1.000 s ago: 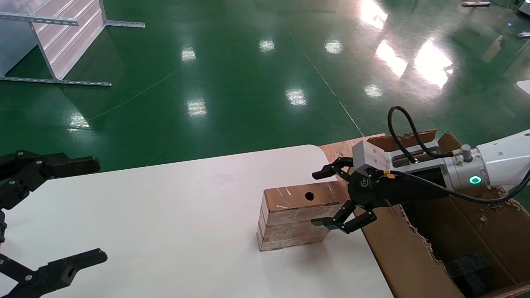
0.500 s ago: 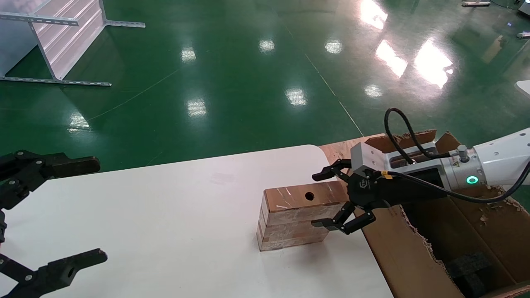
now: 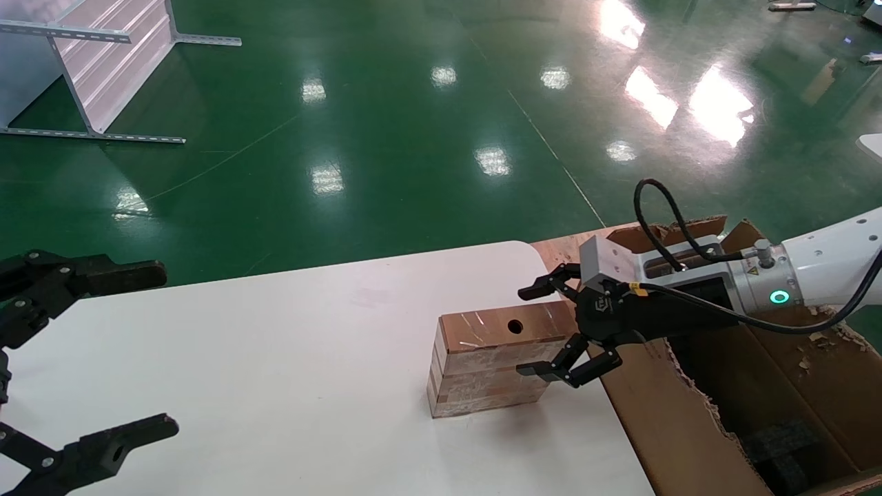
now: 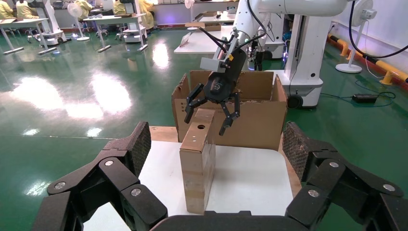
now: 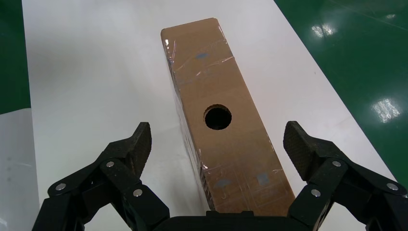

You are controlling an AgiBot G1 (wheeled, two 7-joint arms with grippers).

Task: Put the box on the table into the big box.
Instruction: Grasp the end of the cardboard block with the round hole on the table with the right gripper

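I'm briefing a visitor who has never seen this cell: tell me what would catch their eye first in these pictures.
First, the right gripper, jaws open astride the end of the box, which stands on edge on the white table with a round hole in its top face. Next, the big box with ragged torn edges just off the table's right side. The left gripper hangs open at the table's left edge, against a glossy green floor.

Black grippers; white right arm [image 3: 834, 265], green ring
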